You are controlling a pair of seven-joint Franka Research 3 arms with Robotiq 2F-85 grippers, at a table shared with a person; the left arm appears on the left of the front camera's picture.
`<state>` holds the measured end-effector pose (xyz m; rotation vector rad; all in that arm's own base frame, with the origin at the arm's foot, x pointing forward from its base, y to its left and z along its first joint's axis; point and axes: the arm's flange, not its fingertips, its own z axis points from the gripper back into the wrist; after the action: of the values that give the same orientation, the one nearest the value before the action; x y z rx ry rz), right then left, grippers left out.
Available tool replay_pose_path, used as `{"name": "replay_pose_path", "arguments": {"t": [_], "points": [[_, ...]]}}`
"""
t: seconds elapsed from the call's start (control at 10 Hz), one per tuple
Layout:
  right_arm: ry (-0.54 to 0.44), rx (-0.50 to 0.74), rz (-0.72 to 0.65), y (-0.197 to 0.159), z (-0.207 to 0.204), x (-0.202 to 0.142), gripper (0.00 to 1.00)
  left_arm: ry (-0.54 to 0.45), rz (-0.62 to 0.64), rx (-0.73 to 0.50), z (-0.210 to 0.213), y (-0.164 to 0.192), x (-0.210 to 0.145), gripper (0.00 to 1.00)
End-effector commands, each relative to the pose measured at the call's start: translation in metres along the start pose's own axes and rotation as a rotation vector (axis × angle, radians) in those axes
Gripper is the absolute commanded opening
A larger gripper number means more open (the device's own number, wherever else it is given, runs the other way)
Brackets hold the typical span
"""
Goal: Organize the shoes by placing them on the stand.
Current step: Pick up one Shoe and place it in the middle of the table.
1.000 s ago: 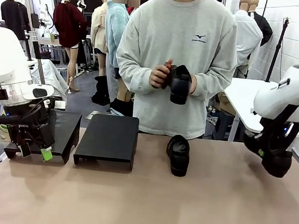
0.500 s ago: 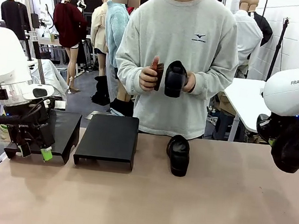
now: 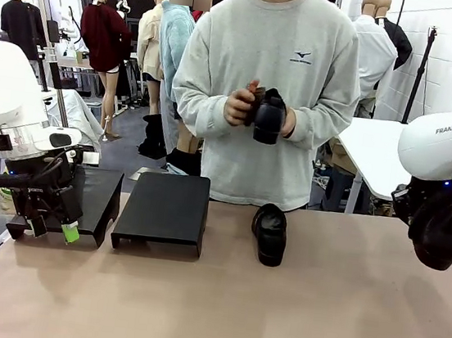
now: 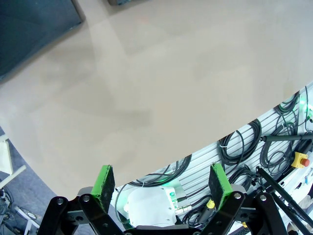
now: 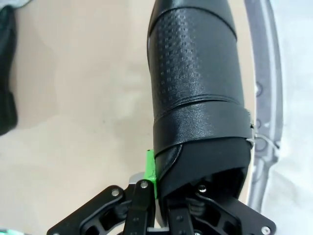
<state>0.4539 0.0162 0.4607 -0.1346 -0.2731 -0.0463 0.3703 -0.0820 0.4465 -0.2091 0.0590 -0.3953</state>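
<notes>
Our right tool (image 5: pixel 159 172) is clenched on a black strapped shoe (image 5: pixel 195 88). One finger sits outside the collar wall and the other reaches down into the opening, and the shoe is carried above the right side of the table (image 3: pixel 340 315). We judge this shoe light but floppy. The upper looks like soft textured leather, so the collar wall could fold under a hard squeeze and the toe may sag or swing. The rim near the heel, likely the stiffest part of the wall, seems the best place to hold.

Our left tool (image 4: pixel 161 183) hangs released and empty, low beside the left unit of the stand (image 3: pixel 163 207). Neither unit carries a shoe yet.

A second shoe (image 3: pixel 269 234) lies on the table just right of the stand. Its smooth toe looks slippery, so we would pinch its collar too. The person's hands (image 3: pixel 242 105) hold a third shoe (image 3: pixel 269 118) above the far edge.
</notes>
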Motion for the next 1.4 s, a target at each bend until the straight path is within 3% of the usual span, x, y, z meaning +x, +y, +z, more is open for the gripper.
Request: {"name": "replay_pose_path", "arguments": {"t": [0.0, 0.1, 0.2, 0.4, 0.5, 1.0, 1.1, 1.3], "points": [[-0.007, -0.146, -0.154, 0.053, 0.026, -0.035, 0.0, -0.001, 0.006, -0.021, 0.001, -0.001, -0.001, 1.0], [0.03, -0.086, -0.161, 0.075, 0.037, -0.06, 0.0, -0.001, 0.006, -0.021, 0.001, -0.001, -0.001, 1.0], [0.019, -0.105, -0.197, 0.093, 0.043, -0.082, 0.0, -0.001, 0.006, -0.021, 0.001, -0.001, -0.001, 1.0], [0.032, -0.064, -0.15, 0.128, 0.05, -0.118, 0.0, -0.001, 0.006, -0.021, 0.001, -0.001, -0.001, 1.0], [0.023, -0.107, -0.169, 0.099, 0.038, -0.085, 0.0, -0.001, 0.006, -0.021, 0.001, -0.001, -0.001, 1.0], [0.045, -0.106, -0.185, 0.097, 0.035, -0.094, 0.0, -0.001, 0.006, -0.021, 0.001, -0.001, -0.001, 1.0], [0.04, -0.209, -0.239, 0.125, 0.039, -0.099, 0.0, -0.001, 0.006, -0.021, 0.001, -0.001, -0.001, 1.0], [0.021, -0.279, -0.271, 0.162, 0.061, -0.119, 0.0, -0.001, 0.006, -0.021, 0.001, -0.001, -0.001, 1.0]]}}
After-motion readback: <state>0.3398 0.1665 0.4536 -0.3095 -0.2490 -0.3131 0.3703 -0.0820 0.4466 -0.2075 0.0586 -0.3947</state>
